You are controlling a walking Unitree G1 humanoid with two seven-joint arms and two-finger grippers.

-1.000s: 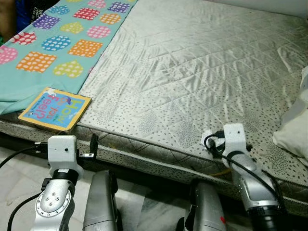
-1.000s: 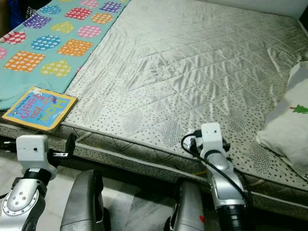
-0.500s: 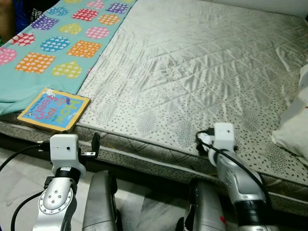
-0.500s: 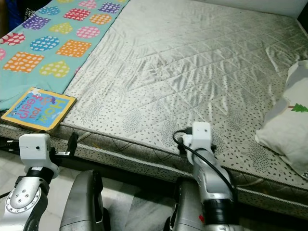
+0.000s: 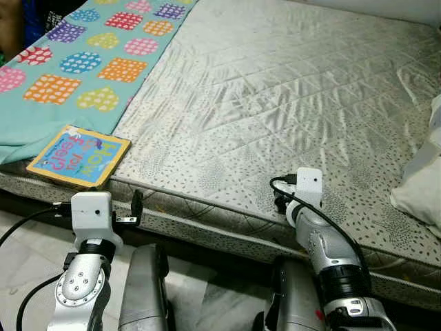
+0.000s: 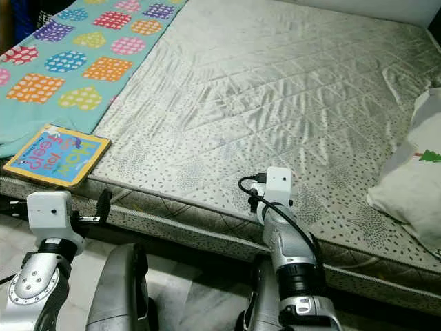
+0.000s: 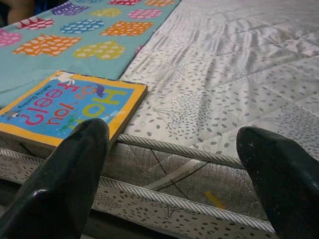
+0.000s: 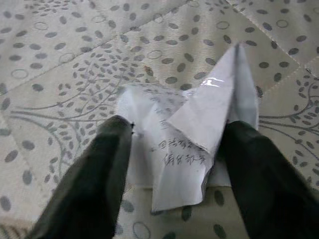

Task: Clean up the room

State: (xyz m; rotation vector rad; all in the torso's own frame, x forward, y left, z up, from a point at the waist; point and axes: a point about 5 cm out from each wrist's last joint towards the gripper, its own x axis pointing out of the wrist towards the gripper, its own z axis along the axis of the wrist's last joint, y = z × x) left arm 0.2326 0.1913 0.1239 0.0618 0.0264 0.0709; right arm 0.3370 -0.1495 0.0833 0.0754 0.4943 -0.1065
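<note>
Right tool astride crumpled paper, peak upward

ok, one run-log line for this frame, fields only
phase: reaching for paper | right gripper: open, fingers either side of crumpled paper on mattress | left gripper: open, at bed edge near book

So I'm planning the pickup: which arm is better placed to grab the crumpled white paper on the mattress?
Right. The right claw is open and straddles the crumpled white printed paper on the grey patterned mattress; the left claw sits at the bed edge near the blue-and-yellow children's book.
</note>
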